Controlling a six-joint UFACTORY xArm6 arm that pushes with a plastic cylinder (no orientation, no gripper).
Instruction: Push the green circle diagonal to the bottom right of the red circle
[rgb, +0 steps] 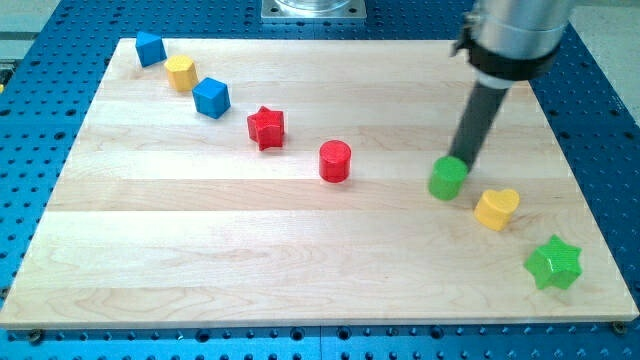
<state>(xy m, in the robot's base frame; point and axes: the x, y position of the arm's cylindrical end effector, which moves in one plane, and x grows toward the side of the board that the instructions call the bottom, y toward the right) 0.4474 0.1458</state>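
Note:
The green circle (447, 179) stands on the wooden board, right of centre. The red circle (335, 161) stands to its left, slightly higher in the view, with a gap of about a hand's width of board between them. My tip (463, 160) touches or nearly touches the green circle's upper right edge; the dark rod rises from there toward the view's top right.
A yellow heart (496, 208) lies just below right of the green circle, and a green star (553, 263) lies near the bottom right corner. A red star (266, 127), a blue cube (211, 97), a yellow block (181, 72) and a blue block (150, 48) run diagonally to the top left.

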